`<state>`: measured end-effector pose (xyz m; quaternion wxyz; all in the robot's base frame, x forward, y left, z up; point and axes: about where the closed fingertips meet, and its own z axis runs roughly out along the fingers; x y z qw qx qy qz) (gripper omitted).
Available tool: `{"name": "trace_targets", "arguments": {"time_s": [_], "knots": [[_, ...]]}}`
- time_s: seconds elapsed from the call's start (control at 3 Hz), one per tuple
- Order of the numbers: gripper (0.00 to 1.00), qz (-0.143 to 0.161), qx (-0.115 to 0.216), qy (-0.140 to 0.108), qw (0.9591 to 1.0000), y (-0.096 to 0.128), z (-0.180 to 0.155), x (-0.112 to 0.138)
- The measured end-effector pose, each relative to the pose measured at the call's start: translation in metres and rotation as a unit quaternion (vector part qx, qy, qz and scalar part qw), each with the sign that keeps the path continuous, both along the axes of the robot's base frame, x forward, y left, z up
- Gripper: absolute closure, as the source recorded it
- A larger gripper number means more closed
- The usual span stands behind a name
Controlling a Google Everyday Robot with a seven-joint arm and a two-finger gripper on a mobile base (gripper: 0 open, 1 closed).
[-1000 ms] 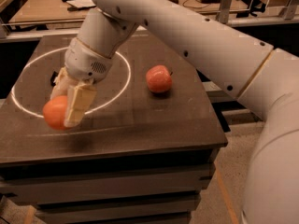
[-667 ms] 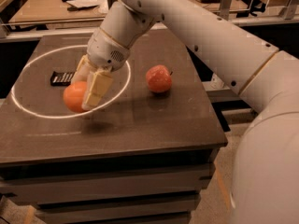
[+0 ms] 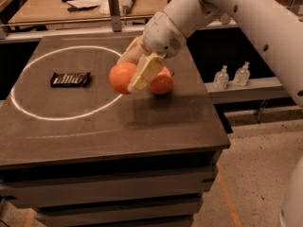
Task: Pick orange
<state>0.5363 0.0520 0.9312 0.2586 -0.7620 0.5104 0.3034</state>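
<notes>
Since 0.7 s ago the hand (image 3: 129, 75) has carried the orange (image 3: 121, 77) up and to the right: it was over the middle of the white circle (image 3: 28, 112), now it sits at the circle's right edge, right next to the apple (image 3: 163, 84). The black pack (image 3: 71, 79), partly covered by the hand before, is now fully in view, flat inside the circle on the left, well apart from the hand. Hand state: clamped on the orange, fingers (image 3: 146, 71) spread only as wide as the fruit, one cream finger across its right face, the other behind its upper left side. The orange looks clear of the bench (image 3: 142, 131); a shadow lies on the top just below and to the right of it. The apple rests on the bench, partly hidden behind the near finger; can't tell if it touches the finger or the orange. The white arm (image 3: 236, 13) comes in from the upper right, wrist angled down and left. Two small clear bottles (image 3: 220, 77) stand on a ledge (image 3: 255, 88) to the right of the bench, beyond its edge.
</notes>
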Motion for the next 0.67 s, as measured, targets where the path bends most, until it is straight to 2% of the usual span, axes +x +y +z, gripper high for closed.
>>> {"name": "trace_targets", "arguments": {"time_s": [0.33, 0.67], "knots": [[1.0, -0.028, 0.036, -0.021, 0.9987, -0.0542, 0.0305, -0.0019], [1.0, -0.028, 0.034, -0.021, 0.9988, -0.0466, 0.0275, 0.0004]]}}
